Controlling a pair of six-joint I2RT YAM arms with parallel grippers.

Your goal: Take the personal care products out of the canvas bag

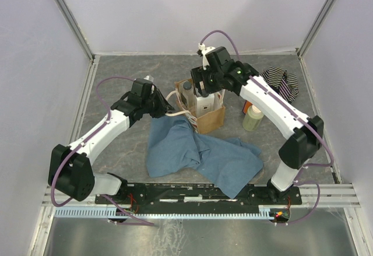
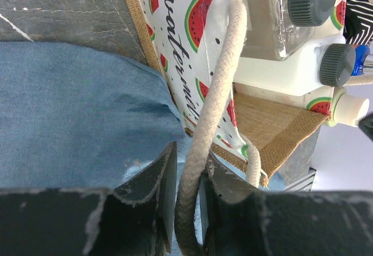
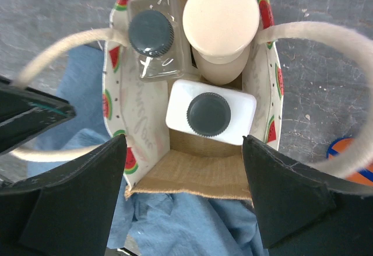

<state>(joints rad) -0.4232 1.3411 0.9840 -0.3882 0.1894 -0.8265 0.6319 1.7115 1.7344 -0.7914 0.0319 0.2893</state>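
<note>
The canvas bag (image 1: 211, 118) stands upright at mid-table on a blue cloth; its lining (image 2: 195, 40) is white with watermelon prints. My left gripper (image 2: 191, 154) is shut on one cream rope handle (image 2: 218, 93) at the bag's left side. My right gripper (image 3: 185, 142) hangs open right above the bag's mouth, holding nothing. Inside stand three personal care products: a clear square bottle with a dark cap (image 3: 152, 33), a cream-topped bottle (image 3: 221, 20) and a white bottle with a dark cap (image 3: 208, 113). A pale yellow-green bottle (image 1: 252, 118) and an orange bottle (image 3: 349, 165) stand on the table right of the bag.
A large blue-grey cloth (image 1: 201, 154) lies crumpled under and in front of the bag. A black-and-white striped cloth (image 1: 282, 82) sits at the back right. Grey walls close in the table on three sides.
</note>
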